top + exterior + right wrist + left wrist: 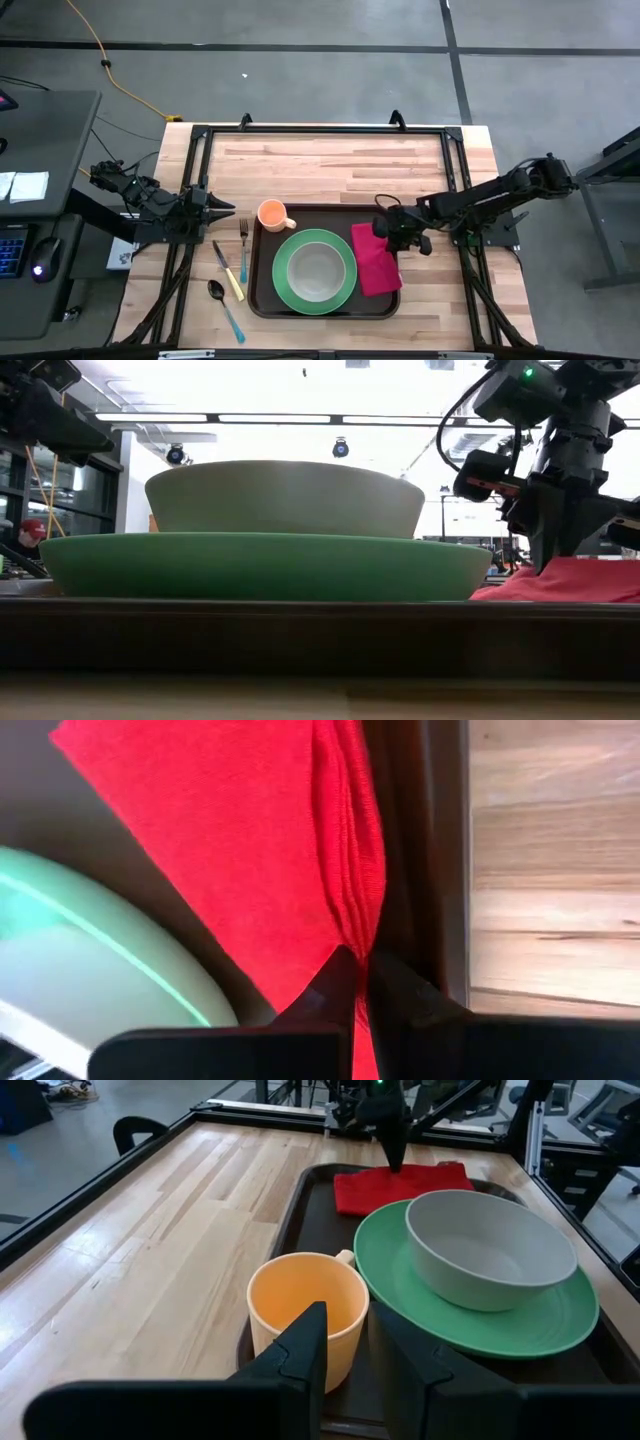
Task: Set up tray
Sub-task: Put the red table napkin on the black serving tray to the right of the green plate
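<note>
The dark brown tray [262, 300] lies mid-table. On it stand a green plate [285, 290] with a pale bowl [316, 268], an orange cup [272, 215] in the far left corner, and a folded red napkin [377, 268] along the right side. My right gripper [391, 238] points down at the napkin's far end, shut on it. My left gripper [226, 208] hovers left of the cup, fingers slightly open and touching nothing; in the left wrist view the cup [300, 1305] stands just beyond the fingertips. My right gripper pinches the napkin's layered right edge [362, 935] near its far end, between the two fingertips [338, 975]. Several layers show at that fold. The fingers come from above, pointing down. The rest of the napkin [585, 582] lies on the tray floor beside the right rim [430, 870].
A fork [243, 250], a knife [229, 272] and a spoon [224, 305] lie on the wood left of the tray. Bare table stretches beyond the tray's far rim [330, 165]. A black frame runs along the table edges [455, 160].
</note>
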